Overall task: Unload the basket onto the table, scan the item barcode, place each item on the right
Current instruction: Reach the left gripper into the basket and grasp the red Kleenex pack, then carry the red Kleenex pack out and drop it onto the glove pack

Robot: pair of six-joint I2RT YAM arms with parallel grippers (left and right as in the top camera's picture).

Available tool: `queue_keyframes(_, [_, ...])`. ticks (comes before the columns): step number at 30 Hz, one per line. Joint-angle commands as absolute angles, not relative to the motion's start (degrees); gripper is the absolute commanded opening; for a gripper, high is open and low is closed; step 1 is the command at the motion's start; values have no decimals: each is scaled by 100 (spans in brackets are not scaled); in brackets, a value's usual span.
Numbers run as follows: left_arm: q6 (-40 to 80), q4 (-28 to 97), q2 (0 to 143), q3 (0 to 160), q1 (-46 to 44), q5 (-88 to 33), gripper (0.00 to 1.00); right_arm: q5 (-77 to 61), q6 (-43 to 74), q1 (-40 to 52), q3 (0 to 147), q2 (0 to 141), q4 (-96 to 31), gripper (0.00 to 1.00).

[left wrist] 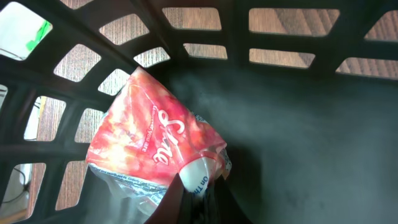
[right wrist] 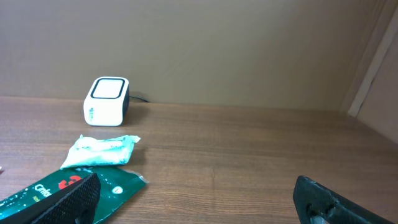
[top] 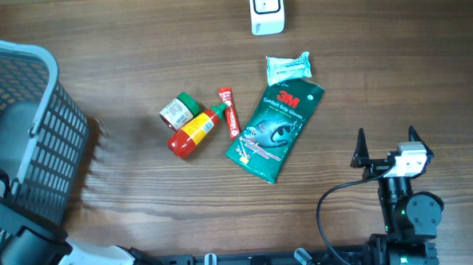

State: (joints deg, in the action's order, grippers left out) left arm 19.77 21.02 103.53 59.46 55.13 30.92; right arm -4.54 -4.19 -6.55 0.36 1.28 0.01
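In the left wrist view, the left gripper (left wrist: 198,198) sits at the bottom edge of the frame, inside the grey plastic lattice basket (left wrist: 235,25). Its jaws are pressed together on the lower edge of a crinkled pink-and-orange plastic packet with white script lettering (left wrist: 152,134). The packet lies tilted on the basket's dark floor, close to the latticed wall at the left of the frame. A white oval label shows just where the jaws meet it.

From overhead, the basket fills the left edge of the frame and the left arm reaches down into it. The packet itself is hidden from above.

The white box-shaped barcode scanner (top: 266,10) stands on the wooden surface (top: 136,41) at the top centre of the frame, well apart from the basket. Below it lies a small pale green wipes packet (top: 288,66), just beside the upper end of a dark green 3M glove package (top: 275,131) that lies diagonally.

Left of the package are three more things:
- a thin red stick sachet (top: 229,113);
- a red sauce bottle with a yellow label and green cap (top: 195,132), its cap end just beside the sachet;
- a small tin with a green lid (top: 179,111), against the bottle's upper side.

The right gripper (top: 386,138) is at the lower right of the frame, its jaws spread wide over bare wood, well apart from the items.
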Motion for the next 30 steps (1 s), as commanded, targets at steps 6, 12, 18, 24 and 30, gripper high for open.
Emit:
queue_keyframes(6, [1994, 2165, 8615, 5913, 4960, 2980, 4, -513, -451, -661, 32, 93, 16, 99])
queue_keyframes(12, [1992, 2272, 6643, 5913, 3680, 2982, 4, -513, -451, -661, 32, 93, 16, 100])
queue_keyframes(18, [1964, 2458, 4550, 5913, 2023, 2980, 4, -513, -449, -661, 32, 93, 16, 100])
queue_keyframes(24, [1081, 3308, 3769, 5913, 928, 1308, 4, -513, -449, -661, 32, 93, 16, 100])
queue_keyframes(30, [-2447, 4156, 3972, 5913, 360, -2322, 4, -513, -451, -661, 32, 93, 16, 100])
